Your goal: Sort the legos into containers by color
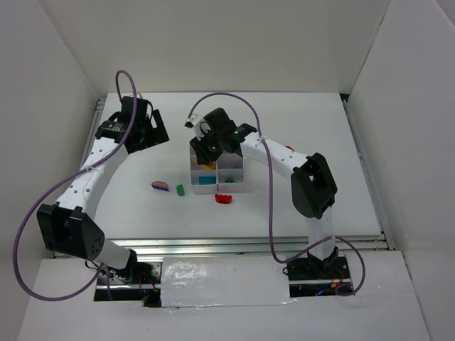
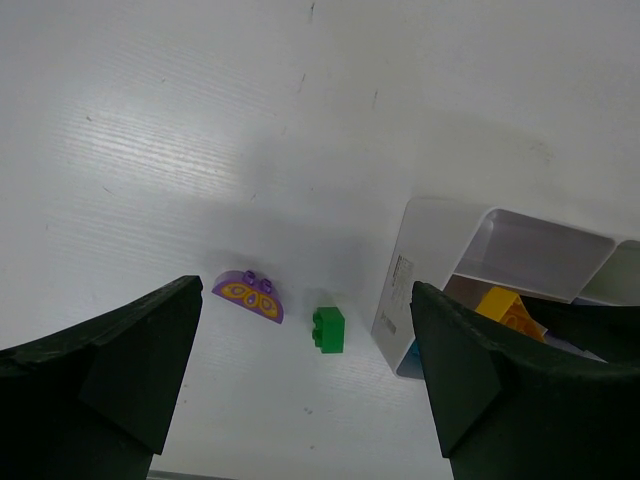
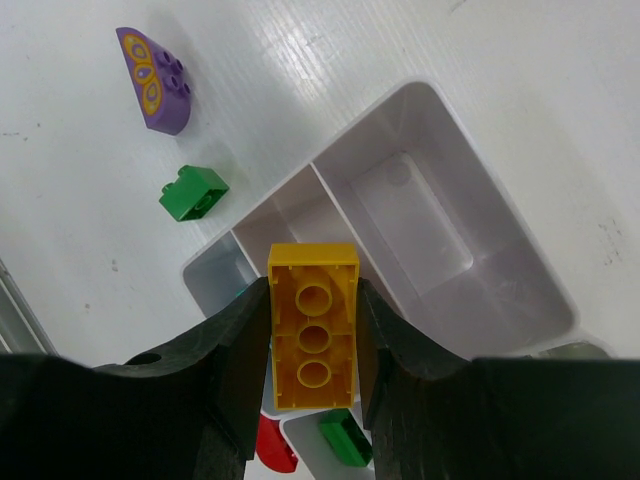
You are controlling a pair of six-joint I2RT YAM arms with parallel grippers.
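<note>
Right gripper (image 3: 313, 345) clamps a yellow brick (image 3: 313, 300) lengthwise, hanging over the containers (image 3: 505, 225) above their dividing walls. Dropping is the step in hand; next, I judge, it opens about where it is. Left gripper (image 2: 305, 380) gapes wide left of the containers, where a purple brick (image 2: 247, 296) and a green brick (image 2: 328, 329) lie with open room around.

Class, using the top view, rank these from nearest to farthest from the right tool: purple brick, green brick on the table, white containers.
1. White containers, under the right tool.
2. Green brick, left of them.
3. Purple brick, farthest left.
</note>
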